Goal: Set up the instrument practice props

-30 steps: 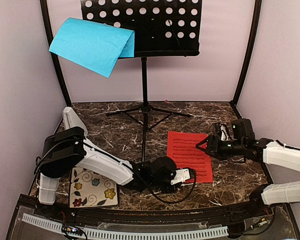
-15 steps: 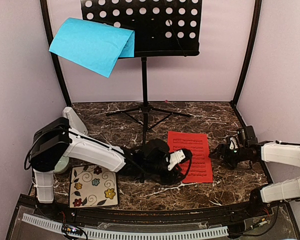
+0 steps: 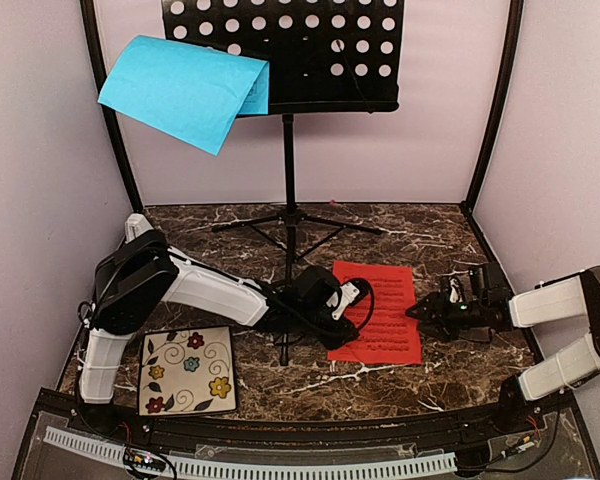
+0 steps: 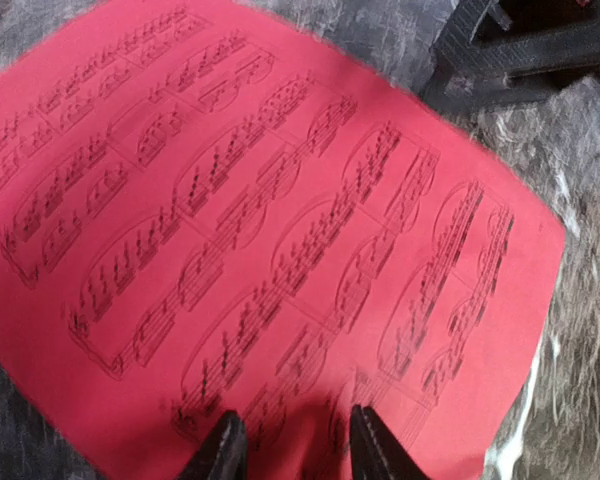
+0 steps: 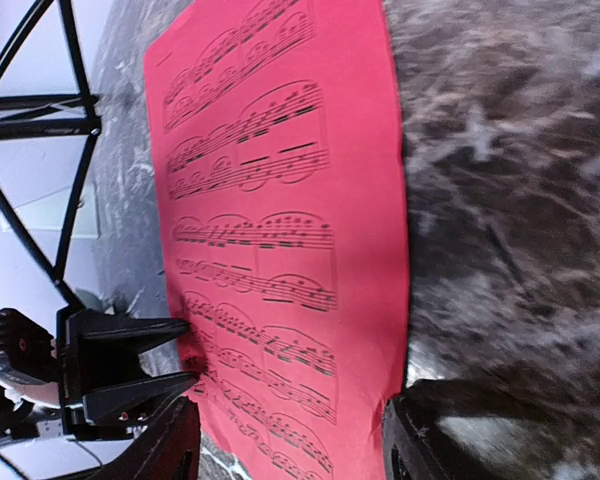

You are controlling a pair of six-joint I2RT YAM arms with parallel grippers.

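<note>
1. The dark marbled table (image 3: 460, 240) takes up the whole floor of the booth, with pale walls on three sides.
2. The black perforated music stand (image 3: 288, 170) stands upright at the back middle. Its tripod feet are on the table and its desk is high up against the rear wall.
3. The blue sheet of music (image 3: 180, 90) sits at the left end of the stand's desk. More than half of it overlaps the desk; the rest sticks out leftward and sags, tilted.
4. The red sheet of music (image 3: 385, 320) lies flat on the table, right of the stand's front leg, between the two arms. Its printed side is up.
5. The square floral tile (image 3: 188, 368) lies flat near the front left, beside the left arm's base and well apart from the red sheet.
6. The left hand (image 4: 298, 445) is stretched low across the table to the red sheet's left edge. In its wrist view its two dark fingers (image 4: 225, 450) stand apart with their tips over the sheet's margin. The fingers are not pressed together, and no pinch on the paper shows.
7. The right hand (image 5: 290, 440) is low at the sheet's right edge, opposite the left hand. Its fingers are spread wide and the edge of the paper runs across the gap between them. It holds nothing.
</note>
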